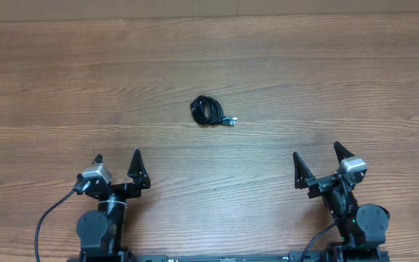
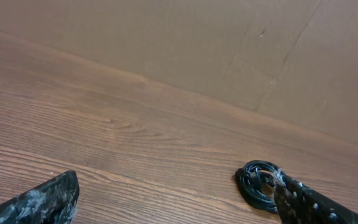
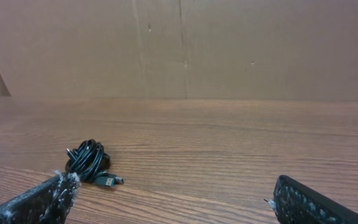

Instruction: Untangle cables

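So the cables (image 1: 209, 111) are one little black coil sitting on the bench (image 1: 86, 73) just above the middle of the overhead frame, well apart from both arms. The left end effector (image 1: 117, 155) is down in the lower left and the right end effector (image 1: 316, 150) in the lower right. Both are spread wide with nothing between the fingers.

My guess on handling: this stuff is light and floppy, thin cord with no real stiffness. On smooth wood like that the whole bundle will probably just skate along if you nudge it instead of pinching it. It's not fragile, but pull one loop and the rest will likely tag along.

The coil is roughly round, so there isn't much of a long axis. What stretch there is runs from upper left to lower right in the overhead, because a silvery plug (image 1: 230, 121) pokes out of the lower right edge and points that way. In the right wrist view it lies flat just beside the coil, toward the lower right.

I'd pin the rim of the coil with one end effector and take the cord right behind that plug with the other, since that's the only stiff bit. Honestly can't tell from these views how many cords are in there, it's too small.
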